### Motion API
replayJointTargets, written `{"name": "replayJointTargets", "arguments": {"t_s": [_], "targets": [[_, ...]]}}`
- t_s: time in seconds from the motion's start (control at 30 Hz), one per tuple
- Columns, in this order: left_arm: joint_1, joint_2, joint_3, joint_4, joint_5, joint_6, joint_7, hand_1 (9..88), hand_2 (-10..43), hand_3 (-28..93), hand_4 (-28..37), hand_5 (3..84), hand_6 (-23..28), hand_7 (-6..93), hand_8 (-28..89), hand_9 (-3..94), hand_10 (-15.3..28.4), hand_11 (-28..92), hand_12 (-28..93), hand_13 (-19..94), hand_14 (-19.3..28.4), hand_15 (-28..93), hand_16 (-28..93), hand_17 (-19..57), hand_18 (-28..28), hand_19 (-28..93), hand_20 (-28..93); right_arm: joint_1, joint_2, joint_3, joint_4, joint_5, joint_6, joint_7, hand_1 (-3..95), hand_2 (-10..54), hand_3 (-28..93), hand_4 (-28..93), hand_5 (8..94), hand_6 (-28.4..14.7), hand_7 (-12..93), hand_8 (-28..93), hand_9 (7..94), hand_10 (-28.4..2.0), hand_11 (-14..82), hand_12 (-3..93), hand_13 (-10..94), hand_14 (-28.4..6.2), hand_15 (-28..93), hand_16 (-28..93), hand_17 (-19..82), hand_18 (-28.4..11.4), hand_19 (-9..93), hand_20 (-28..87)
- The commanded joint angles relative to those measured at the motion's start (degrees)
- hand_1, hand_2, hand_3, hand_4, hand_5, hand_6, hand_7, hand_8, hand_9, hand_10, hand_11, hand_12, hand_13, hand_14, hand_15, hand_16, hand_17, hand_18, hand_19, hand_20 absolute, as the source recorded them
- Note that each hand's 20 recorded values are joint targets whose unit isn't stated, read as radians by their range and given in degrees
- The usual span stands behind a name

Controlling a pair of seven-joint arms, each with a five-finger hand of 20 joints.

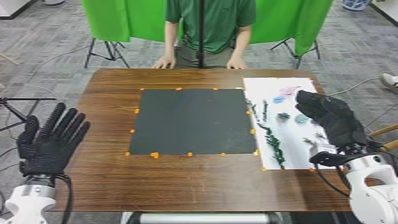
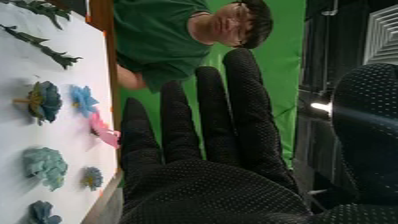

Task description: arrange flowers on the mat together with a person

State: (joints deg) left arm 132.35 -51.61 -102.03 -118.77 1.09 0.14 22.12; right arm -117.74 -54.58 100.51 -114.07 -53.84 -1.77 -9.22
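Flowers [image 2: 44,166] lie beside the mat [image 1: 191,122] on white paper [image 1: 266,86], its edge behind the spread right hand [image 1: 334,116].

Black, pale-dotted right hand [image 1: 336,118], pink flower [image 2: 104,132], blue flower [image 2: 84,99], pale teal flower [image 2: 46,167] beside it on white sheet [image 1: 258,83]; charcoal mat [image 1: 191,121] between it and black left hand [image 1: 48,152]

Head view evenly bright; right wrist view: ceiling lamp [image 2: 321,107] glowing, faint glare streak.
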Motion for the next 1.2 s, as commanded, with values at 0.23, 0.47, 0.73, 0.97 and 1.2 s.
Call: {"name": "replayJointTargets", "arguments": {"t_s": [0.23, 0.47, 0.73, 0.97, 1.2], "targets": [[0.02, -0.91, 0.37, 0.4, -0.24, -0.9, -0.57, 24.2, 10.3, 69, -28.3, 37.9, 6.5, 2.6, -8, 33.2, 12.4, 10, 5, 22, 10.7, 17, -8, -2.0, 9.4, 18, 10, -0.54, 1.11, -0.37, -0.73, 0.2, 0.96, -0.79, 22.3, 0.8, 71, -21, 56.0, -0.8, 13, -12, 46.0, -10.0, 5.5, 7.8, 31, -11.5, 12, 6, 16, -14.1, 4, 18], [0.3, -1.03, 0.29, 0.32, -0.23, -0.84, -0.37, 24.2, 10.3, 69, -28.3, 37.9, 6.5, 2.6, -8, 33.1, 12.4, 10, 5, 22, 10.7, 17, -8, -2.0, 9.4, 18, 10, -0.49, 1.54, 0.07, -0.76, 0.54, 1.41, -0.96, 22.2, 0.7, 71, -21, 56.1, -0.7, 13, -12, 46.2, -10.0, 5.5, 7.8, 31, -11.2, 11, 6, 16, -14.1, 4, 18], [1.44, -1.12, -0.38, -0.06, -0.64, -0.44, 0.04, 24.3, 10.2, 69, -28.3, 37.8, 6.5, 2.7, -8, 33.2, 12.4, 10, 5, 22, 10.8, 17, -8, -1.9, 9.4, 18, 10, 0.69, 1.42, -1.03, -0.43, -0.23, 0.94, 0.12, 22.5, 0.0, 71, -21, 56.1, -0.8, 13, -12, 46.1, -10.0, 5.5, 7.8, 31, -11.0, 12, 6, 16, -13.9, 4, 18], [-0.05, -0.41, 0.44, 0.48, -0.27, -0.87, -0.13, 24.3, 10.3, 69, -28.3, 37.9, 6.5, 2.7, -8, 33.2, 12.4, 11, 5, 21, 10.9, 17, -8, -2.0, 9.4, 18, 10, -0.62, 0.43, 0.06, -1.07, -3.22, 1.52, 1.34, 29.7, -9.0, 74, -22, 55.7, -0.3, 14, -12, 46.5, -9.1, 5.7, 8.1, 32, -10.4, 12, 6, 16, -13.7, 4, 18], [1.05, -1.0, 0.24, 0.38, -1.27, 0.03, -0.62, 24.3, 10.3, 69, -28.3, 38.0, 6.5, 2.8, -8, 33.2, 12.4, 11, 5, 22, 11.2, 18, -7, -2.0, 9.4, 18, 10, -1.03, 0.27, 0.12, -1.21, -2.78, 1.36, 1.89, 30.8, -9.5, 74, -22, 55.8, -0.3, 15, -12, 46.8, -8.7, 5.8, 8.3, 33, -10.7, 12, 6, 17, -13.7, 4, 18]]}}
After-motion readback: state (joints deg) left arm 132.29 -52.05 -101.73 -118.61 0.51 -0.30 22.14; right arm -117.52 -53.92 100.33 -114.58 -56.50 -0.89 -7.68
